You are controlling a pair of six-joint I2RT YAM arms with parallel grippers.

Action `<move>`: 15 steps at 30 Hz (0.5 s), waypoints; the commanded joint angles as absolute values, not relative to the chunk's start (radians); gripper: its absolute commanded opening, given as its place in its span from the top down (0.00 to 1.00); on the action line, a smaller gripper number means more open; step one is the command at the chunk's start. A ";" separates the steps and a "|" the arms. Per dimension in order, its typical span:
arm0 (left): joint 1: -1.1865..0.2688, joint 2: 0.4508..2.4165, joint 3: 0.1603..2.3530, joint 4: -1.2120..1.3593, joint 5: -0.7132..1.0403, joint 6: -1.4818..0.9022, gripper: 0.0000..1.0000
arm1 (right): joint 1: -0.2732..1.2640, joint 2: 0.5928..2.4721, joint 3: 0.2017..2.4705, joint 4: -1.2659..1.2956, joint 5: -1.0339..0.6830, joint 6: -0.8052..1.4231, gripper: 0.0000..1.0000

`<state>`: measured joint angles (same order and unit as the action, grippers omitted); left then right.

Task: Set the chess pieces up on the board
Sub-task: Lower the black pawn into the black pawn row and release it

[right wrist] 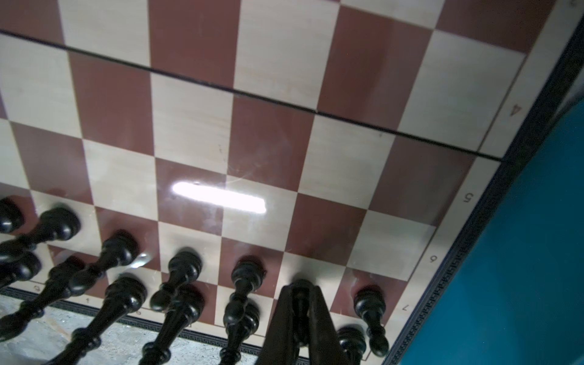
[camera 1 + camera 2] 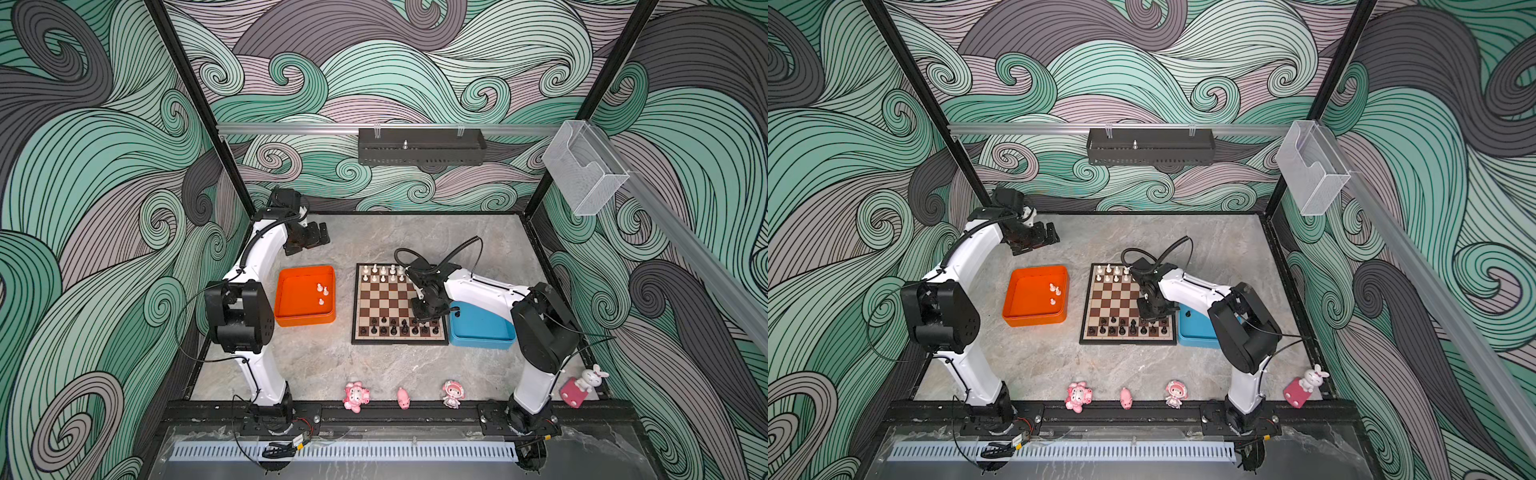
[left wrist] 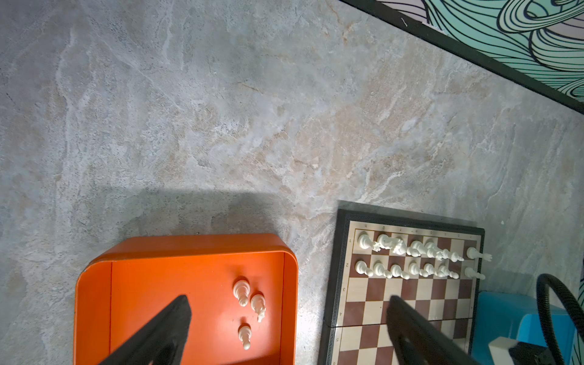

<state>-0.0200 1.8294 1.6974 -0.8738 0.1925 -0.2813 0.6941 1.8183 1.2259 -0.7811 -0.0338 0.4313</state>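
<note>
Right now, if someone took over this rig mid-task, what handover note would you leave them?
Left gripper: open, empty, raised behind the orange tray.
Right gripper: shut on one black piece at the board's near rows.
Done: most white pieces stand on the far two rows, black pieces on the near two.
Left: seat the held piece; move the three tray pieces onto the board.

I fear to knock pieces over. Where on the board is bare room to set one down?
The middle rows of the board are bare, between the white pieces far and the black pieces near. Crowded: the near right part, where the right pincer grips a black piece.
</note>
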 commanded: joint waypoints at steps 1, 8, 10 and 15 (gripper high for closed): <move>-0.012 1.841 1.689 -0.867 0.202 -0.290 0.01 | 0.698 1.831 1.219 -0.785 -0.017 0.448 0.91; -0.012 1.840 1.688 -0.867 0.202 -0.290 0.01 | 0.695 1.835 1.221 -0.784 -0.011 0.449 0.91; -0.012 1.841 1.687 -0.867 0.202 -0.290 0.01 | 0.695 1.835 1.218 -0.784 -0.009 0.449 0.91; -0.013 1.840 1.687 -0.866 0.203 -0.291 0.01 | 0.694 1.841 1.215 -0.784 -0.009 0.453 0.89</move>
